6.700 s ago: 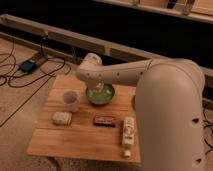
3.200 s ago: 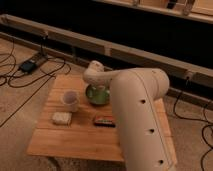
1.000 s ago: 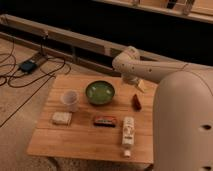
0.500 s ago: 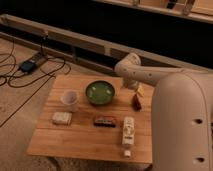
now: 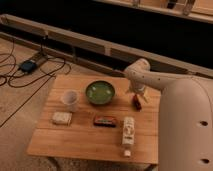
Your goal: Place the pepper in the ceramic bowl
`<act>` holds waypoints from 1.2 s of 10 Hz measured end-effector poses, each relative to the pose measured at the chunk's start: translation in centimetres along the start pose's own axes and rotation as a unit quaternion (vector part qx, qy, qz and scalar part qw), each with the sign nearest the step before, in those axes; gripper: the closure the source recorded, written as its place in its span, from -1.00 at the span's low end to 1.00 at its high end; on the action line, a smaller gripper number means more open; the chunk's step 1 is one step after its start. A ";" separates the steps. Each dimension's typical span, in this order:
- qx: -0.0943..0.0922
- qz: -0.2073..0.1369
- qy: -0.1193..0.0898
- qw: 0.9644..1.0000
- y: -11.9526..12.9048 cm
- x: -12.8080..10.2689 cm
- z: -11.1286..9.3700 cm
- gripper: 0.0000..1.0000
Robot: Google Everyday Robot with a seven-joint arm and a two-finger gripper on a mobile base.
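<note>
Hovering with pincer (image 5: 138,93) wide open and empty just above pepper (image 5: 136,102), near worktop's (image 5: 85,136) right edge. Likely light, firm, slightly slick; best pinched across thickest middle.

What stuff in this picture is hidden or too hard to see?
All in the camera view:
- The pepper: partly covered by the open claw over it, at the right side of the table.
- Whether the claw touches the pepper: cannot tell.
- The label on the tin: too small to read.
- The robot's arm: cut off by the right edge.
</note>
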 end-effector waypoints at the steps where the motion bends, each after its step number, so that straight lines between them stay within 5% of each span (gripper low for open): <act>1: 0.005 0.003 -0.005 1.000 0.6 0.0 1.0 -0.60; 5: 0.031 0.003 -0.025 0.999 1.4 0.0 4.1 -0.57; 8: 0.053 -0.006 -0.033 0.998 0.1 -0.3 4.7 -0.01; 12: 0.066 -0.014 -0.028 0.997 -1.5 -0.1 2.9 0.82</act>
